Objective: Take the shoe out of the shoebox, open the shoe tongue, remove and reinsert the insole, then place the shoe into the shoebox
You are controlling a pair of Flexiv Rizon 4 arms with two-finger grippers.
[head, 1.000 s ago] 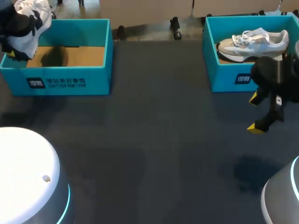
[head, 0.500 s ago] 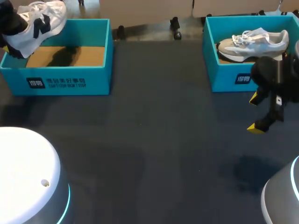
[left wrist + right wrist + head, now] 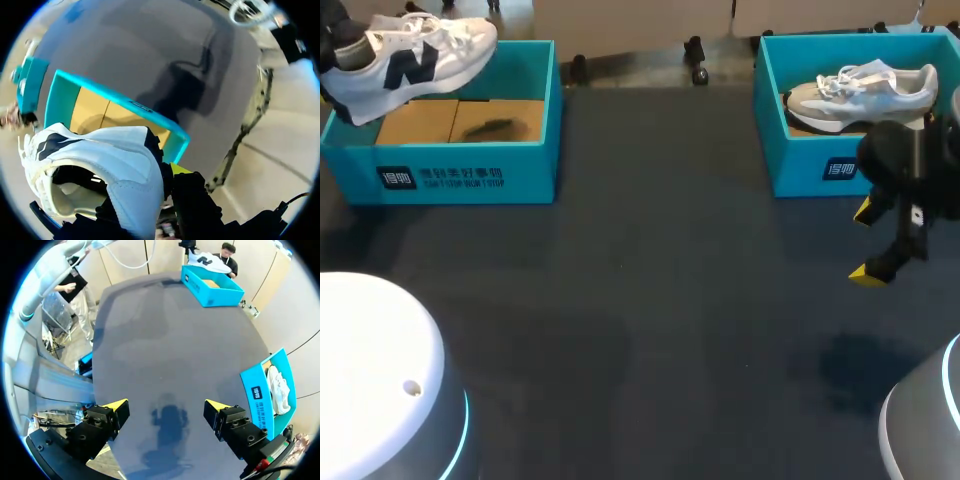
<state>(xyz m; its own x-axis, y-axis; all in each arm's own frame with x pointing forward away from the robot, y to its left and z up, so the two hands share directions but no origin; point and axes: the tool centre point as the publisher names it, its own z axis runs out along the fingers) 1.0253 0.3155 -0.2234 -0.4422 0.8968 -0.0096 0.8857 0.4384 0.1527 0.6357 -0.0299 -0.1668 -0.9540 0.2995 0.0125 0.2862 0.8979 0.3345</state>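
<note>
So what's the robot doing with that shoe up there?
The left gripper is shut on the heel of a white shoe, holding it in the air over the open left box, so the shoe is out of its box. The right gripper hangs open above the table by the right box, where another shoe lies inside.

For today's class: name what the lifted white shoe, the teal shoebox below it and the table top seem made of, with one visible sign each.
White shoe: probably matte leather or synthetic; stitched panels show at the heel. Teal shoebox: likely cardboard; bare brown floor inside teal-coated walls. Table top: dark, matte, perhaps a fabric or rubber mat; no glare.
</note>
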